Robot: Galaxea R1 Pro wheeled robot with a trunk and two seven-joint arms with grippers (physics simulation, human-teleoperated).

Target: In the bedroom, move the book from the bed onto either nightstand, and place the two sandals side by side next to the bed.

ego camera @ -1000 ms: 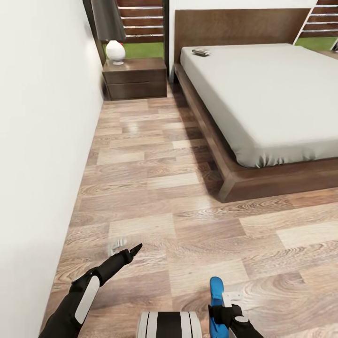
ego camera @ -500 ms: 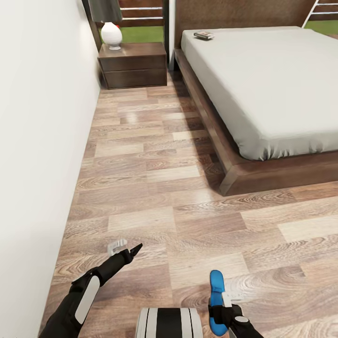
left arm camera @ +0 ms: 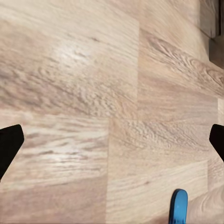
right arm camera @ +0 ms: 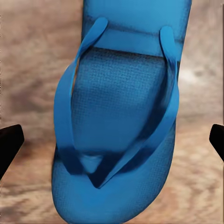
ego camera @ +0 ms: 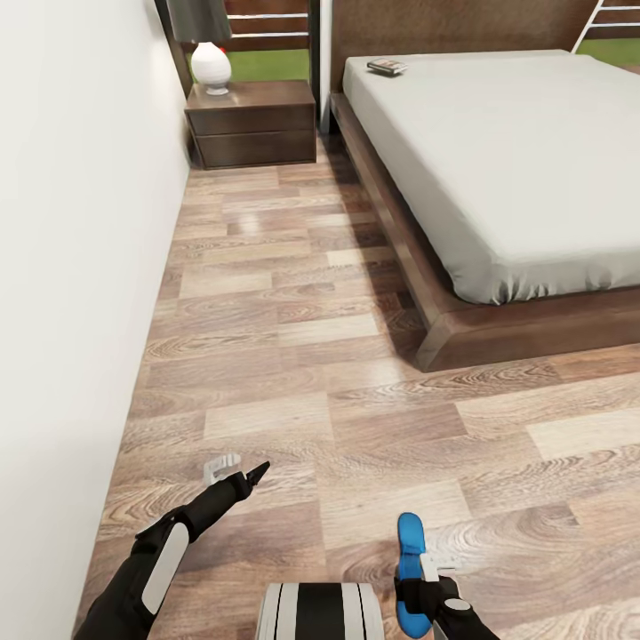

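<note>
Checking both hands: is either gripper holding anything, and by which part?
The right gripper is open and holds nothing; a blue sandal lies between its spread fingers, untouched. The left gripper is open and empty.

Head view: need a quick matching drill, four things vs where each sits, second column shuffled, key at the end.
Things:
1. small thin paperback book
2. white round-bodied table lamp
3. bright blue flat sandal
4. low dark brown wooden nightstand

Places:
A. on the nightstand's top
B. on the floor between the white wall and the bed
C. on the pale grey mattress, near the headboard
D. at the right gripper, on the wood-plank floor

Pairs: 1-C, 2-A, 3-D, 4-B
</note>
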